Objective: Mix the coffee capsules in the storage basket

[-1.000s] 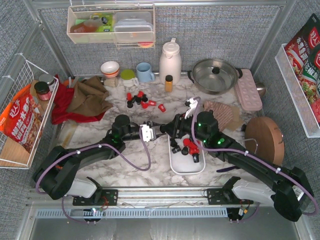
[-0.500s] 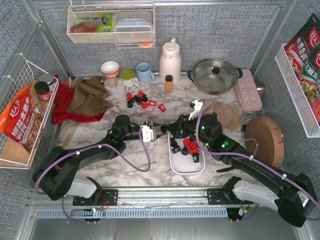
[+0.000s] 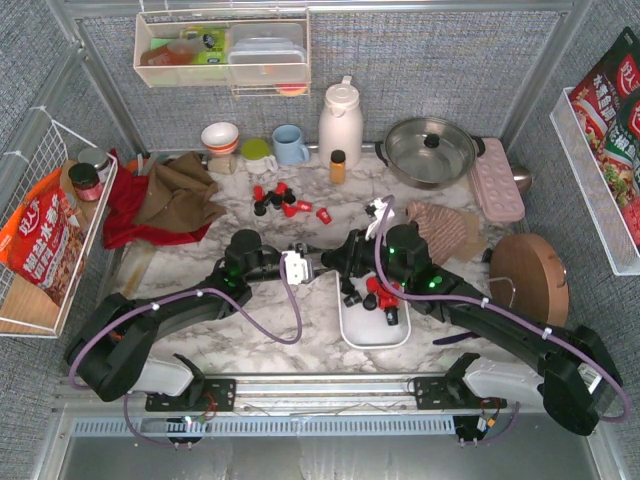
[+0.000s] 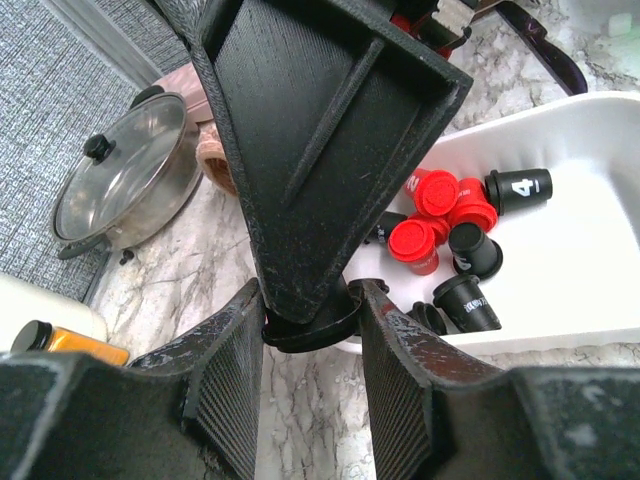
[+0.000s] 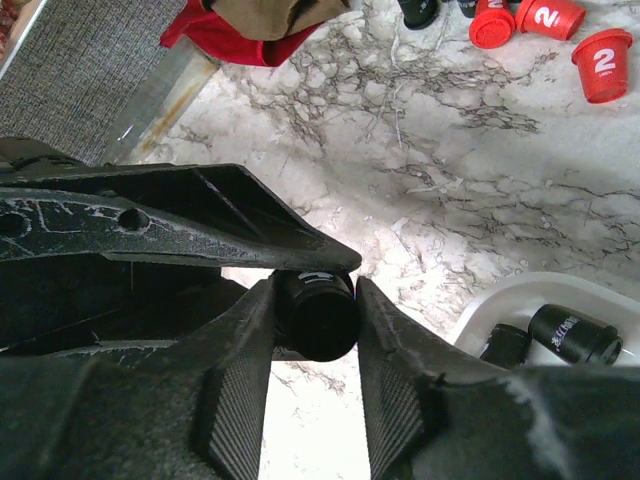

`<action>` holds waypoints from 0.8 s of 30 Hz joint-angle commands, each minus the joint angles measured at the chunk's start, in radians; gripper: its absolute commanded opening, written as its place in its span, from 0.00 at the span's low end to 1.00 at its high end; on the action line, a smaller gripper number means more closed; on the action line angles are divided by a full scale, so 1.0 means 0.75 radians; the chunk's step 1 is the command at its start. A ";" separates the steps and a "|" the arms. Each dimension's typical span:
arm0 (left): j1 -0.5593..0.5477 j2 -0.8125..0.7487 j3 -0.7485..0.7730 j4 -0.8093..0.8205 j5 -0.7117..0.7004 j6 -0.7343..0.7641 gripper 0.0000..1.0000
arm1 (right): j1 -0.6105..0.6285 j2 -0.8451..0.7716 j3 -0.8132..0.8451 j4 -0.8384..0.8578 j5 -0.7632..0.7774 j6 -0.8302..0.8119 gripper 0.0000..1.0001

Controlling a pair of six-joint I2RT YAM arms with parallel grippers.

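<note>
Above the marble, just left of the white storage basket (image 3: pixel 372 336), my two grippers meet tip to tip. The left gripper (image 3: pixel 318 262) (image 4: pixel 312 310) is shut on a black coffee capsule (image 4: pixel 310 330), gripping it at its rim. From the other side, the right gripper (image 3: pixel 340 262) (image 5: pixel 313 290) is shut on the body of this same black capsule (image 5: pixel 318 315). Several red and black capsules (image 3: pixel 372 298) (image 4: pixel 440 215) lie in the basket (image 4: pixel 590 280). More capsules (image 3: pixel 285 200) (image 5: pixel 603 62) stand loose on the table behind.
A white thermos (image 3: pixel 340 122), amber bottle (image 3: pixel 338 166), lidded pan (image 3: pixel 430 150) and blue mug (image 3: pixel 290 145) line the back. A pink box (image 3: pixel 497 180) and round wooden board (image 3: pixel 528 280) sit at the right. Red and brown cloths (image 3: pixel 165 195) and a wire rack (image 3: pixel 45 230) are at the left.
The right gripper's jaws have narrowed onto the black capsule, and its arm has shifted slightly left. The left arm has not moved.
</note>
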State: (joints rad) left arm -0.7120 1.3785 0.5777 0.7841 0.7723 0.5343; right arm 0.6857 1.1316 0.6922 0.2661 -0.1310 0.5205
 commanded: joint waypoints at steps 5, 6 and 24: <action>-0.004 -0.010 0.013 0.036 -0.016 -0.011 0.65 | 0.002 -0.017 -0.012 0.044 -0.011 0.019 0.25; -0.005 -0.009 0.015 0.037 -0.028 -0.022 0.78 | 0.002 -0.022 -0.015 0.041 -0.002 0.020 0.21; 0.075 0.126 0.249 -0.164 -1.147 -0.584 0.99 | 0.002 -0.107 -0.045 -0.505 0.571 -0.309 0.50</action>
State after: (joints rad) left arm -0.6914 1.4220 0.6849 0.7677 0.2607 0.2901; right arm 0.6876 1.0405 0.6731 -0.0418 0.2104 0.3473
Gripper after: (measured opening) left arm 0.992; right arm 0.458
